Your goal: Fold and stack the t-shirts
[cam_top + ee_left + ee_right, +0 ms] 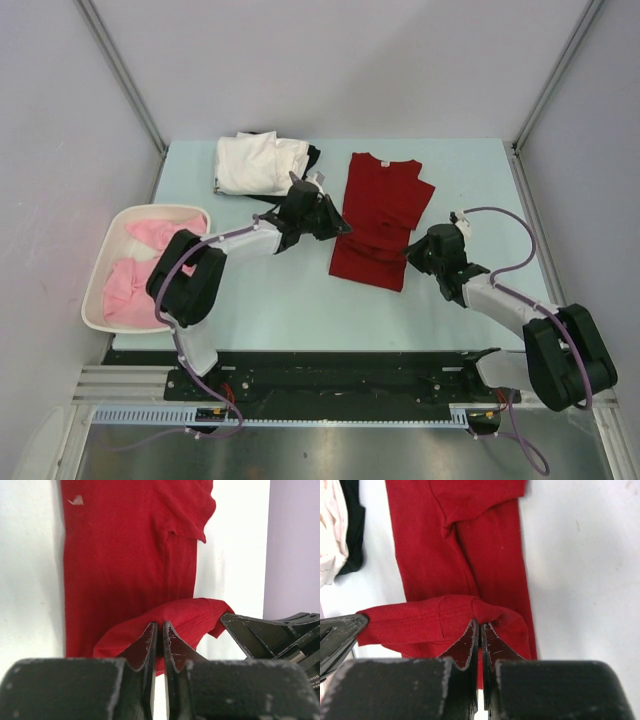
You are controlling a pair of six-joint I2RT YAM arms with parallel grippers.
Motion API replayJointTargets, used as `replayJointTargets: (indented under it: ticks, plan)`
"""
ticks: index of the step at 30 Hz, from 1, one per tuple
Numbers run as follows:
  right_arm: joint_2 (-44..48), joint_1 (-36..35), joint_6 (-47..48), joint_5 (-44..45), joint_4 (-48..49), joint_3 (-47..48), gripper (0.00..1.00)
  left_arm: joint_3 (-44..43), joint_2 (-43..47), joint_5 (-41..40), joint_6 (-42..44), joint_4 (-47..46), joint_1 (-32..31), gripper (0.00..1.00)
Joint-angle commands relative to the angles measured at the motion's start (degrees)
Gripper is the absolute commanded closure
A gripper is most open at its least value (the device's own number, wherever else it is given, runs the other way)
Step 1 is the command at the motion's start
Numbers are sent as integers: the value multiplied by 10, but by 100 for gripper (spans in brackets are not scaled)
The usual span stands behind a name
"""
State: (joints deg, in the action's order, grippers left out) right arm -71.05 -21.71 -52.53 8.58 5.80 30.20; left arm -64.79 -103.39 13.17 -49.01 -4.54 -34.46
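Note:
A dark red t-shirt (pixel 378 215) lies lengthwise in the middle of the table, sleeves folded in. My left gripper (pixel 340 228) is shut on the left corner of its near hem, and my right gripper (pixel 412 250) is shut on the right corner. In the left wrist view the gripper (pixel 160 630) pinches a raised fold of red cloth (pixel 125 555). In the right wrist view the gripper (pixel 480 627) pinches the same raised hem above the flat shirt (pixel 470 545). A folded white t-shirt (pixel 258 163) sits on a black one (pixel 312 157) at the back left.
A white basket (pixel 97 290) at the left edge holds pink t-shirts (pixel 140 262). Grey walls and metal posts close in the table on the left, right and back. Bare table lies to the right of the red shirt.

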Motion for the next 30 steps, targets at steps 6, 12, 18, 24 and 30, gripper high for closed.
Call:
replayJointTargets:
  ticks: [6,12,18,24,30]
  plan:
    - [-66,26,11,-25,76,51,100,-80,-65,44,24,-1,39,87]
    - [-112,43,8,-30,98,65,100,-126,-122,65,21,-13,49,73]
    - [-198,88,-5,-23,164,129,33,-226,-181,88,-1,-22,81,6]
    - [-270,135,-23,-23,188,226,6,-337,-213,100,0,21,121,0]
    - [-211,106,41,-6,61,223,1,-158,-92,70,27,22,115,0]
